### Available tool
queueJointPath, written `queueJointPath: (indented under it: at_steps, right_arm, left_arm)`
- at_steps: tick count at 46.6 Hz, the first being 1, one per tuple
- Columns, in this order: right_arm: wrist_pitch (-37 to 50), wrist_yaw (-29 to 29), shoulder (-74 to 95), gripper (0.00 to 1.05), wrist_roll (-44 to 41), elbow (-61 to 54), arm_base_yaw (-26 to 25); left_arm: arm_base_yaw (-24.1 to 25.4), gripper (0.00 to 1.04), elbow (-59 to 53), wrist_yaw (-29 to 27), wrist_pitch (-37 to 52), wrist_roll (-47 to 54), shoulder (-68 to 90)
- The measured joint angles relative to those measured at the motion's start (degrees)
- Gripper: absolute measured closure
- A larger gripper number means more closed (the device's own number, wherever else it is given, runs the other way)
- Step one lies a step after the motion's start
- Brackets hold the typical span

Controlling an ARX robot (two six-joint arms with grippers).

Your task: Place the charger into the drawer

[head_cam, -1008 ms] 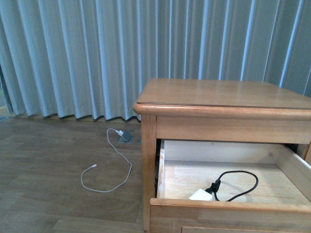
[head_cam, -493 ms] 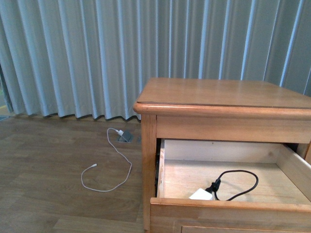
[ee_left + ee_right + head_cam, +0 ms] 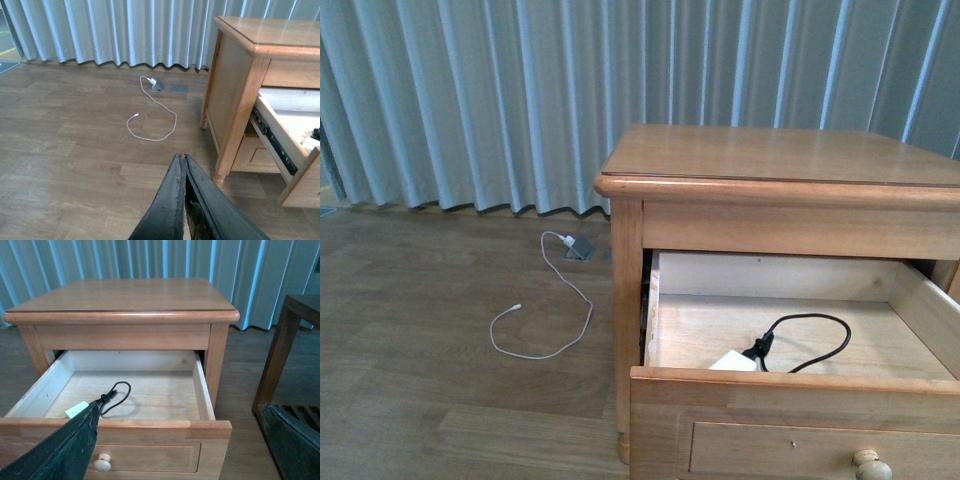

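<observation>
Front view: nightstand (image 3: 770, 155) at right, curtain (image 3: 470, 100) behind, wood floor (image 3: 420, 380). Upper drawer (image 3: 790, 400) is pulled well out toward the camera; knob (image 3: 871, 464) shows on its front panel. Charger (image 3: 733, 361) lies inside on the pale drawer floor, in the near-left part, w/ the white block just behind the front panel and its black cable (image 3: 820, 335) looping to the right and far side. Right wrist view shows the same: block (image 3: 76, 409) flat on the floor of the drawer (image 3: 150, 450), cable loop (image 3: 119, 390) beside it. Right gripper (image 3: 180, 407) is spread wide, nothing between its fingers (image 3: 75, 445), poised above the drawer front. Left gripper (image 3: 182, 157) has its fingers pressed together, holding nothing, over bare floor left of the nightstand (image 3: 235, 90). A thin white cable (image 3: 545, 320) lies curled on the floor, left of the nightstand, running to a floor socket (image 3: 578, 249) near the curtain. A dark side table (image 3: 290, 340) stands right of the nightstand.
</observation>
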Motion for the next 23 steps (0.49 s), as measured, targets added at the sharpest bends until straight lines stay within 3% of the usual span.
queueJointPath:
  at_steps: [4, 17, 21, 23]
  right_arm:
    - [0.0, 0.0, 0.0, 0.08, 0.0, 0.0, 0.0]
    - [0.0, 0.0, 0.0, 0.08, 0.0, -0.1, 0.0]
    - [-0.1, 0.1, 0.0, 0.08, -0.1, -0.1, 0.0]
    - [-4.9, 2.3, 0.9, 0.08, -1.4, 1.4, 0.7]
  left_arm:
    - [0.0, 1.01, -1.4, 0.1, -5.2, 0.1, -6.3]
    - [0.0, 1.01, -1.4, 0.1, -5.2, 0.1, -7.7]
    - [0.0, 0.85, -1.4, 0.1, -5.2, 0.1, -7.8]
    - [0.0, 0.78, -1.4, 0.1, -5.2, 0.1, -7.8]
